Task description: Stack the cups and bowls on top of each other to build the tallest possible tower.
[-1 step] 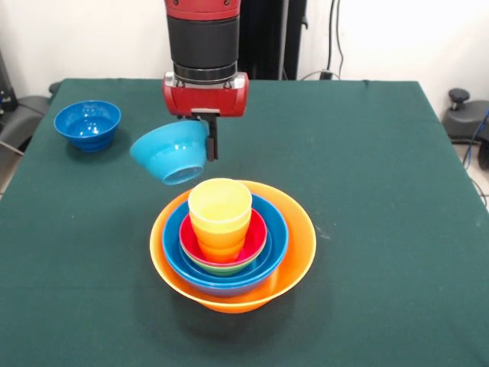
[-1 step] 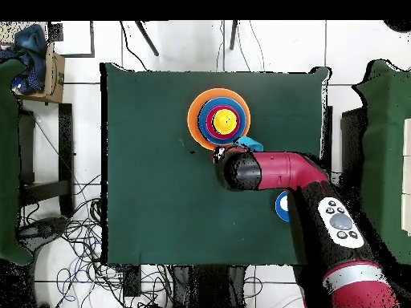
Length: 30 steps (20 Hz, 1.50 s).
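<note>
No writing shows; jaws point(image 1: 208, 145) clamp tilted light-blue bowl point(image 1: 172, 154) beside tower point(image 1: 231, 248).

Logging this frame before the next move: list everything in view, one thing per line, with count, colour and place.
table: 1, dark green cloth, under everything.
tower: 1, nested pile at the table's middle.
large bowl: 1, orange, tower base.
blue bowl: 1, inside the orange one.
small bowls: red over green, nested in the blue.
cups: yellow atop orange, tower centre.
light-blue bowl: 1, tilted, held above the table beside the tower.
dark-blue bowl: 1, alone on the table.
hand: 1, red and black, gripping the light-blue bowl's rim.
</note>
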Each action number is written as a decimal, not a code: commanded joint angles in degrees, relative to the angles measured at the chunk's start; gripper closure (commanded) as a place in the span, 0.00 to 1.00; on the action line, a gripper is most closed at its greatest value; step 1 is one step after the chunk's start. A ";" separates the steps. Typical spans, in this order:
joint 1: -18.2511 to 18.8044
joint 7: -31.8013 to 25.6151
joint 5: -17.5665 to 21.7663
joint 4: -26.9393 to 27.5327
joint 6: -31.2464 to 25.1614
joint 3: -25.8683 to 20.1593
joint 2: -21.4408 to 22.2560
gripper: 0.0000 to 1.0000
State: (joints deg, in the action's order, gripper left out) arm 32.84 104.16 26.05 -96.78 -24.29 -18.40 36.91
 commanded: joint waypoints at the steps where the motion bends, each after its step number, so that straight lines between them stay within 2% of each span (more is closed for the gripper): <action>1: -2.86 5.72 -1.13 3.47 0.75 0.09 -0.95 1.00; 12: -1.64 4.05 -4.50 2.51 -2.07 -1.71 0.83 1.00; 30: -2.37 2.52 -8.67 3.26 -5.64 -1.67 2.73 1.00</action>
State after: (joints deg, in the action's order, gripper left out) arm 32.17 104.16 18.91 -96.80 -24.29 -18.22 38.78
